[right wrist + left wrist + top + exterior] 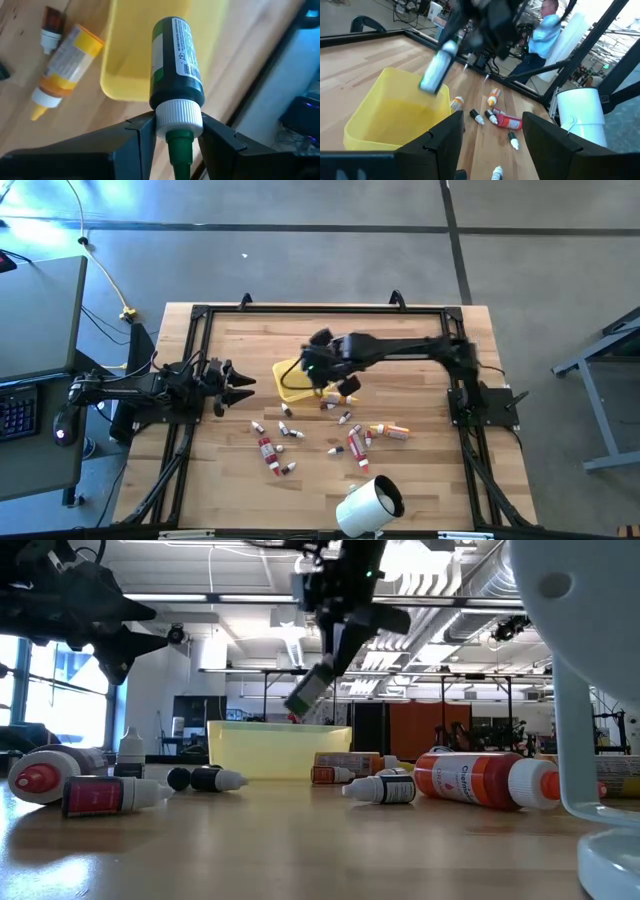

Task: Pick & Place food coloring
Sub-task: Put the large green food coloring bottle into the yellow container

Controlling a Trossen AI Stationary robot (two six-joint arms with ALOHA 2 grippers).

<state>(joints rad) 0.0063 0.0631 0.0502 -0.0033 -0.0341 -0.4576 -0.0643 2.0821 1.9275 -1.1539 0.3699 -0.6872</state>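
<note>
i held the green bottle (pixel 175 65) by its cap in my right claw (pixel 172 131), pinched tight, over the tray (pixel 290 383) for dropping in, while my left claw (pixel 232 383) waited spread beside the tray.

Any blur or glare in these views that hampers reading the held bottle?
Left wrist view: the held bottle is motion-blurred over the yellow tray. Low view: bright ceiling backlight silhouettes the right gripper. Right wrist view: bottle sharp, label readable. High view: glare at the upper left only.
</note>
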